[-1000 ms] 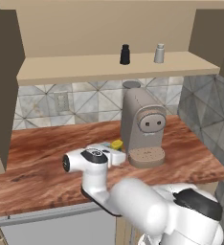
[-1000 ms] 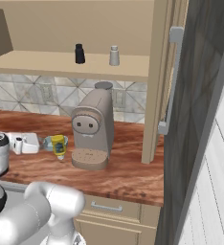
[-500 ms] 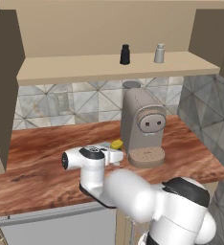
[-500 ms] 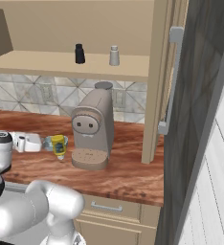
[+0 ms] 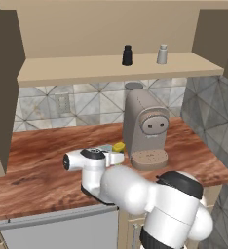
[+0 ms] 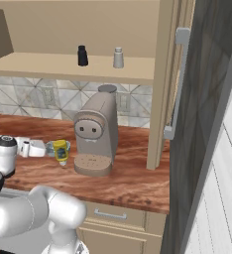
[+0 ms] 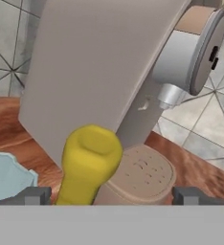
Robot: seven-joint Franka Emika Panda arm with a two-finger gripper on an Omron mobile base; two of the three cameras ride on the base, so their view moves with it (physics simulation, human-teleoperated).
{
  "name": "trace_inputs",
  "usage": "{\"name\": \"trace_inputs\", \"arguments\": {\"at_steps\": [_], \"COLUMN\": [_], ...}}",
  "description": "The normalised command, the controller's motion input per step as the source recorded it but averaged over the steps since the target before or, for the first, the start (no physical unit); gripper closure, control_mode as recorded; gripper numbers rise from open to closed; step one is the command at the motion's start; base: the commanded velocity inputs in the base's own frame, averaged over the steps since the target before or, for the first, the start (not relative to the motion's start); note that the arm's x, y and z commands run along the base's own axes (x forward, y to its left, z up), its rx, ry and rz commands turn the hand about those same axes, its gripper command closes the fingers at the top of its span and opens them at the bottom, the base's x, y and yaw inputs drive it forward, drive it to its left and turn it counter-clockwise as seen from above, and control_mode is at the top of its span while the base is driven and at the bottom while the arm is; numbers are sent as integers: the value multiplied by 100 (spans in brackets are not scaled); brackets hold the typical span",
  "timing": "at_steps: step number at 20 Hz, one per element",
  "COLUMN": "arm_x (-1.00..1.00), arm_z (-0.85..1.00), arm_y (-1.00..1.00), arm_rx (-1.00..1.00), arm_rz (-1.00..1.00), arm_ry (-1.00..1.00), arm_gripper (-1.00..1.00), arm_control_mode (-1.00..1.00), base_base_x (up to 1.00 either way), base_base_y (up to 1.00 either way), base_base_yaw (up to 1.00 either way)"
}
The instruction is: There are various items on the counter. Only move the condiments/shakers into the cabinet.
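The yellow squeeze bottle [image 7: 87, 167] stands between my open gripper's [image 7: 112, 196] fingertips, nearer the left one; no contact shows. It is on the counter [image 5: 38, 165] right beside the coffee machine [image 5: 145, 129], where the bottle [image 5: 119, 146] peeks past my hand. From the other side, the gripper [image 6: 48, 149] reaches level toward the bottle [image 6: 61, 150]. The black shaker [image 5: 127, 55] and the grey-white shaker [image 5: 162, 54] stand on the cabinet shelf [image 5: 86, 70].
A light-blue dish [image 7: 8, 174] lies on the counter just left of the bottle. The coffee machine's drip tray [image 7: 142, 177] sits to the right of it. An open cabinet door [image 6: 207, 99] with a long handle [image 6: 177, 84] stands at the right.
My hand has edged a little closer to the yellow bottle and the arm's elbow has swung. The shakers and the bottle have not moved.
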Motion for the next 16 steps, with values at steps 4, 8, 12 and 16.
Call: {"name": "trace_inputs", "arguments": {"at_steps": [4,8,12,16], "arm_x": [11,14,14,8], "arm_z": [-8,-3,-3,-3], "arm_y": [0,0,0,0], "arm_rx": [0,0,0,0], "arm_rz": [0,0,0,0], "arm_ry": [0,0,0,0], "arm_gripper": [-100,-100,-100,-100], "arm_control_mode": [-100,-100,-100,-100], "base_base_x": [0,0,0,0], "base_base_y": [0,0,0,0], "base_base_yaw": [0,0,0,0]}}
